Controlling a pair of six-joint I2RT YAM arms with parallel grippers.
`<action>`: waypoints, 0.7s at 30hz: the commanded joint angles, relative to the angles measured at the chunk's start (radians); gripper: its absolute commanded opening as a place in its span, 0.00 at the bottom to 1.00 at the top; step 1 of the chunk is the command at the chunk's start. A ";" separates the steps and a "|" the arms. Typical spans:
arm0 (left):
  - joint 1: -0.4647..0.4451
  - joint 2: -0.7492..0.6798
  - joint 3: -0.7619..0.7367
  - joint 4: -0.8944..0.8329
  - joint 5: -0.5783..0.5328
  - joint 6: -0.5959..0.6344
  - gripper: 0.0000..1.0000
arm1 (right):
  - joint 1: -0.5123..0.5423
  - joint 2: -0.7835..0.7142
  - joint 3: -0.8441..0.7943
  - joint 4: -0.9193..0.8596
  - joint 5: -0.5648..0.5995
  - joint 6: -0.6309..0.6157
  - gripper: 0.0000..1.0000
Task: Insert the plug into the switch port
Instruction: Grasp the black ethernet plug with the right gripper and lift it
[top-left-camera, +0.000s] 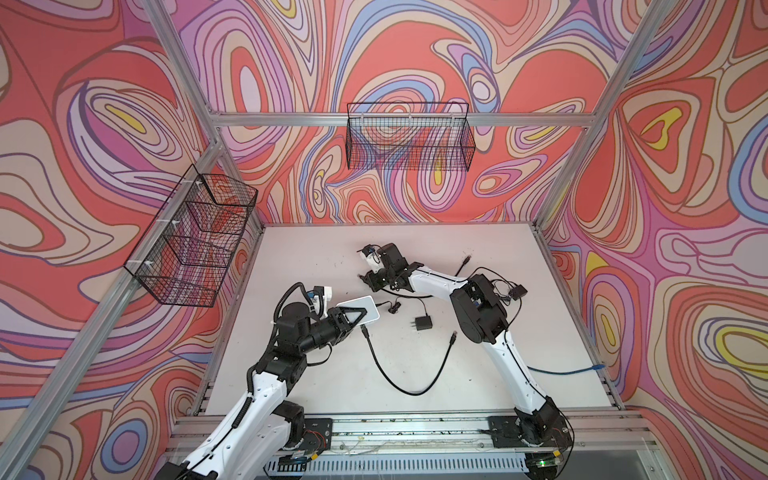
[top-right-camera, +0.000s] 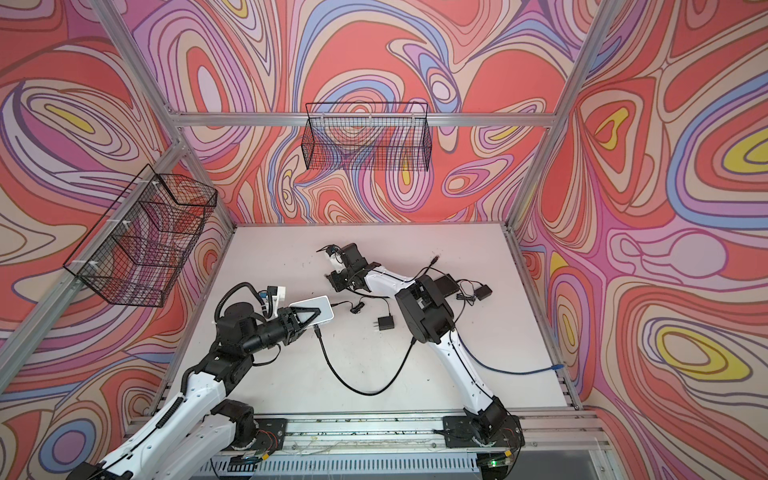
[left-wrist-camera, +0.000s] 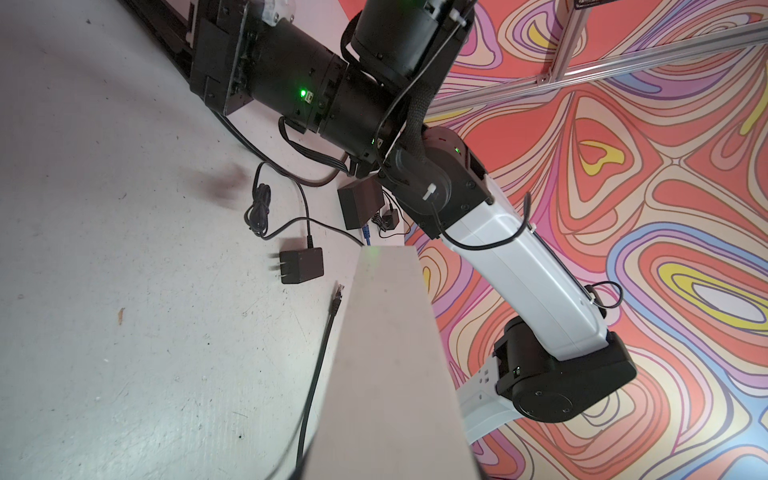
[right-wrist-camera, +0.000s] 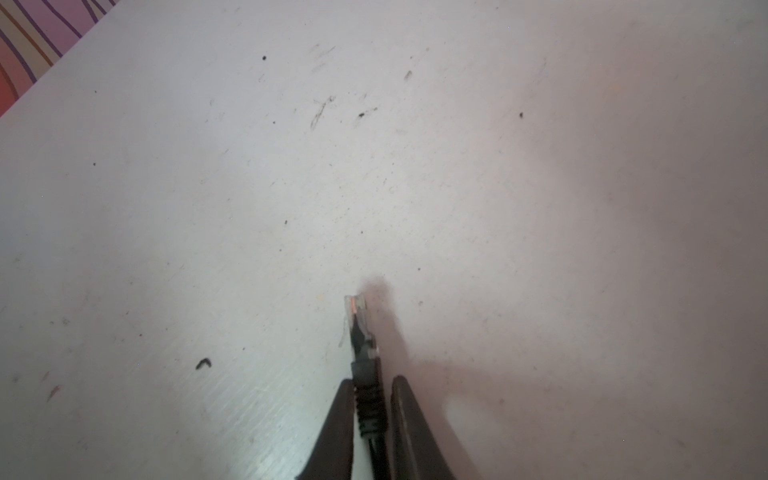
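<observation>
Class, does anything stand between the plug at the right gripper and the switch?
Nothing visible stands between the plug at the right gripper and the switch held by the left gripper. The port itself is out of sight.

matt white surface (right-wrist-camera: 166, 208), scuffed and speckled; smooth white plastic switch (top-left-camera: 366, 302); clear glossy plastic plug (right-wrist-camera: 359, 328) on a matt black cable (right-wrist-camera: 377, 457).

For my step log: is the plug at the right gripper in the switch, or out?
Out: the plug sits in the right gripper over bare table; the left gripper holds the switch apart.
</observation>
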 joint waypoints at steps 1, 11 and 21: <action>0.010 -0.008 0.001 0.045 0.021 -0.010 0.05 | 0.004 0.097 -0.057 -0.132 -0.001 0.012 0.08; 0.009 -0.027 -0.028 0.054 0.019 -0.009 0.05 | -0.010 -0.042 -0.238 0.093 -0.027 0.037 0.00; 0.010 0.029 -0.034 0.151 0.031 -0.015 0.04 | -0.057 -0.481 -0.627 0.399 0.021 0.069 0.00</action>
